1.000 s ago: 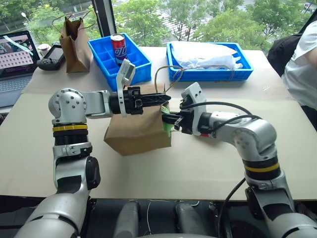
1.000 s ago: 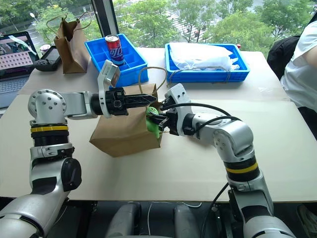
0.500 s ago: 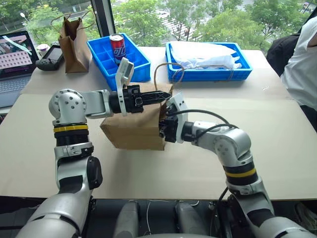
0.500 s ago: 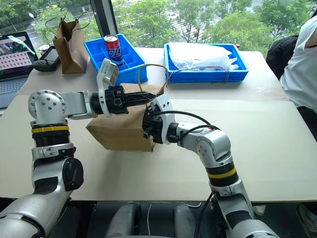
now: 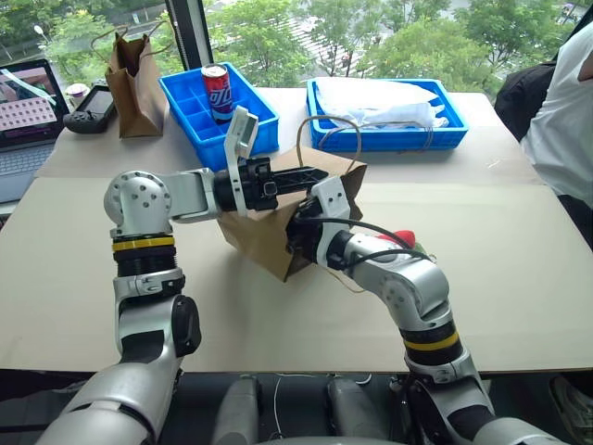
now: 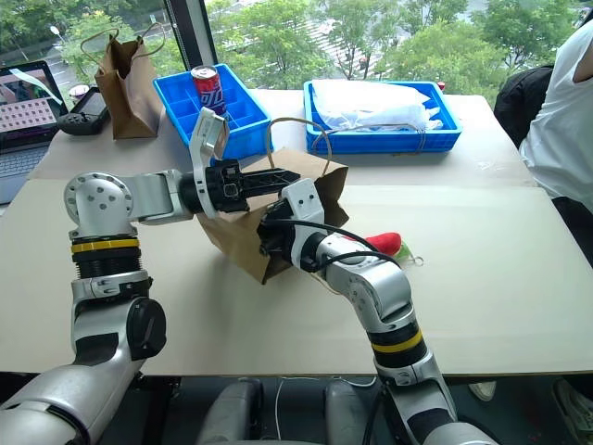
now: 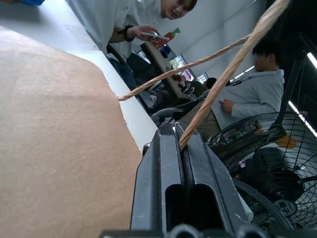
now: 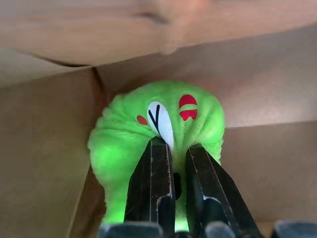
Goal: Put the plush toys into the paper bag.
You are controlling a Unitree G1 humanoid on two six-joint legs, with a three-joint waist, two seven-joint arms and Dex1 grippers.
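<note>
My left gripper (image 7: pixel 179 148) is clamped tight on one twisted paper handle (image 7: pixel 233 64) of the paper bag (image 5: pixel 269 236), holding it lifted and tipped so its mouth faces my right arm, out over the middle of the table (image 5: pixel 519 278). My right gripper (image 8: pixel 177 163) is pushed into that mouth, its fingers (image 8: pixel 153 178) pinched into the lime-green plush toy (image 8: pixel 148 134), which sits inside the bag with brown paper walls all round it; its face, with a white eye and red mouth, looks back at me from between the fingers. The red chili plush toy (image 6: pixel 382 245) lies on the table just beside my right forearm, on the side away from the bag, its green stem toward the right edge. Along the far edge stand a blue compartment bin (image 5: pixel 199 107) with a red soda can (image 5: pixel 215 90) upright in one of its far compartments, and beside it a shallower blue tray (image 5: pixel 435 139) holding crumpled clear plastic (image 5: pixel 380 104). A narrower, darker paper bag (image 5: pixel 134 79) stands upright near the far left corner, with a dark handheld device (image 5: pixel 88 113) and an open laptop (image 5: pixel 23 102) next to it. A person in a white shirt (image 5: pixel 570 120) stands at the right edge of the table.
</note>
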